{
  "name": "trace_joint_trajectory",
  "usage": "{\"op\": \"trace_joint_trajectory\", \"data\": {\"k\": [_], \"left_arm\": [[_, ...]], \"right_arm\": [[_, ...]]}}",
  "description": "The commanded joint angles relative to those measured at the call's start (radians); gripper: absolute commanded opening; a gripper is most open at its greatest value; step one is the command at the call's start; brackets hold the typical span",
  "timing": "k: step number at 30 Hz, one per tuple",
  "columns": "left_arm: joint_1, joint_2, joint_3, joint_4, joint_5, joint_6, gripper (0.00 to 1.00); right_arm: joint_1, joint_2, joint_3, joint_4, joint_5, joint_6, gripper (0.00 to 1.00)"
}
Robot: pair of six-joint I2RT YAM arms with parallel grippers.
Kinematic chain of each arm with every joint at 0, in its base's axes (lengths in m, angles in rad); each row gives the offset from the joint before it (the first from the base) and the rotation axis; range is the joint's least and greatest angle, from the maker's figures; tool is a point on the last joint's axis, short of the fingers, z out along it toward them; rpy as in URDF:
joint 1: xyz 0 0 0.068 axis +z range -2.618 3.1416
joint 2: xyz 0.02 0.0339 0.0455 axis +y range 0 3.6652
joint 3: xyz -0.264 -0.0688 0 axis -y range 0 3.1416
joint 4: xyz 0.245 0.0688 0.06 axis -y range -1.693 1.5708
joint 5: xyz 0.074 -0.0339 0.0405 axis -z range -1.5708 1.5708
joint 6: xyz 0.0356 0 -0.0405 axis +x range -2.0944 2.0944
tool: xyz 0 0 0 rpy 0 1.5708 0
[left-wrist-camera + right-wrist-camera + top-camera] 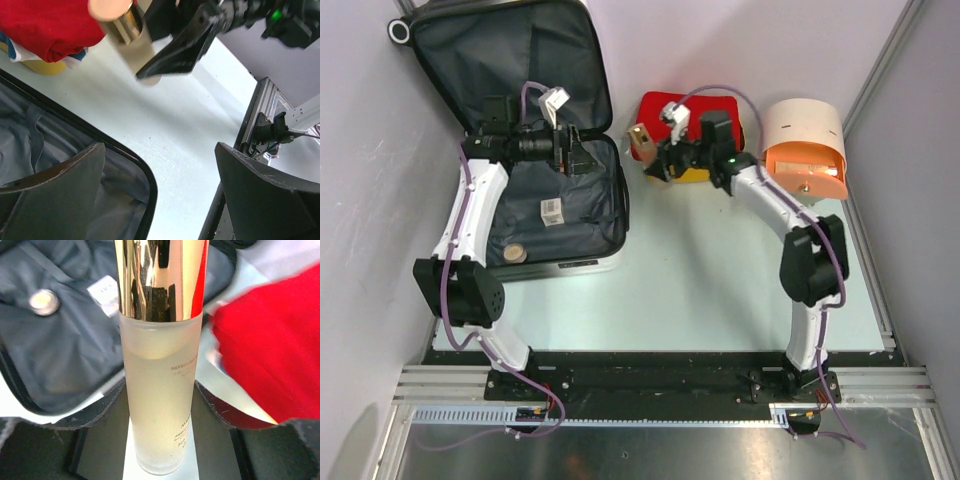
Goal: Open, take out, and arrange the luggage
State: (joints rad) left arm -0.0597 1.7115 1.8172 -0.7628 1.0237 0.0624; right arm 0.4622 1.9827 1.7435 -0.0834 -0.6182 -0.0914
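Right pincer [655, 158] gripping frosted gold-capped bottle [160, 390], holding it above bench [720, 280] between open suitcase [550, 60] and red cloth [270, 350]. Left pincer [160, 150] hanging wide open over suitcase's right edge.

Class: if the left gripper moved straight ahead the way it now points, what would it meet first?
The open left gripper would probably meet the frosted bottle, held by the right gripper just past the suitcase rim; depth is uncertain.
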Motion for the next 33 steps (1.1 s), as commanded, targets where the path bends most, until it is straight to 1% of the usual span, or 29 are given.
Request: {"op": "trace_joint_trajectory", "data": {"k": [1, 2, 3, 4, 5, 6, 7, 8, 9, 10, 11, 12, 13, 16, 20, 32, 33], "left_arm": [[-0.005, -0.056, 0.011, 0.022, 0.033, 0.022, 0.95], [-0.006, -0.056, 0.005, 0.023, 0.033, 0.027, 0.95], [-0.009, -0.059, -0.004, 0.028, 0.033, 0.028, 0.95], [-0.011, -0.058, -0.007, 0.031, 0.033, 0.031, 0.95], [-0.017, -0.058, -0.012, 0.036, 0.033, 0.033, 0.95], [-0.02, -0.058, -0.016, 0.037, 0.032, 0.034, 0.95], [-0.023, -0.058, -0.019, 0.039, 0.033, 0.033, 0.95], [-0.028, -0.059, -0.019, 0.043, 0.033, 0.034, 0.95], [-0.032, -0.058, -0.022, 0.048, 0.035, 0.034, 0.95], [-0.034, -0.058, -0.021, 0.051, 0.038, 0.034, 0.95], [-0.04, -0.055, -0.022, 0.057, 0.036, 0.034, 0.95], [-0.043, -0.053, -0.021, 0.06, 0.036, 0.033, 0.96], [-0.046, -0.05, -0.021, 0.063, 0.035, 0.031, 0.95], [-0.051, -0.047, -0.018, 0.077, 0.038, 0.024, 0.95], [-0.055, -0.052, -0.032, 0.094, 0.03, 0.01, 0.95], [-0.06, -0.075, -0.075, 0.14, 0.01, -0.022, 0.95], [-0.061, -0.075, -0.076, 0.145, 0.007, -0.024, 0.95]], "right_arm": [[-0.129, -0.237, 0.123, -0.235, -0.011, -0.342, 0.0], [-0.158, -0.248, 0.14, -0.287, -0.015, -0.451, 0.0], [-0.224, -0.255, 0.195, -0.344, -0.015, -0.52, 0.0], [-0.256, -0.262, 0.224, -0.404, -0.018, -0.581, 0.0], [-0.29, -0.265, 0.255, -0.517, -0.031, -0.702, 0.0], [-0.327, -0.266, 0.296, -0.562, -0.031, -0.744, 0.0], [-0.396, -0.269, 0.315, -0.599, -0.032, -0.78, 0.0], [-0.43, -0.269, 0.33, -0.672, -0.032, -0.824, 0.0], [-0.454, -0.266, 0.344, -0.711, -0.034, -0.9, 0.0], [-0.517, -0.266, 0.37, -0.774, -0.032, -0.938, 0.0], [-0.537, -0.254, 0.382, -0.809, -0.031, -0.974, 0.0], [-0.556, -0.249, 0.398, -0.844, -0.031, -1.064, 0.0], [-0.574, -0.242, 0.407, -0.905, -0.028, -1.103, 0.0], [-0.625, -0.214, 0.441, -0.973, -0.003, -1.233, 0.0], [-0.663, -0.162, 0.5, -1.059, 0.02, -1.315, 0.0], [-0.698, -0.068, 0.527, -1.121, 0.055, -1.469, 0.0], [-0.704, -0.065, 0.528, -1.122, 0.058, -1.476, 0.04]]}}
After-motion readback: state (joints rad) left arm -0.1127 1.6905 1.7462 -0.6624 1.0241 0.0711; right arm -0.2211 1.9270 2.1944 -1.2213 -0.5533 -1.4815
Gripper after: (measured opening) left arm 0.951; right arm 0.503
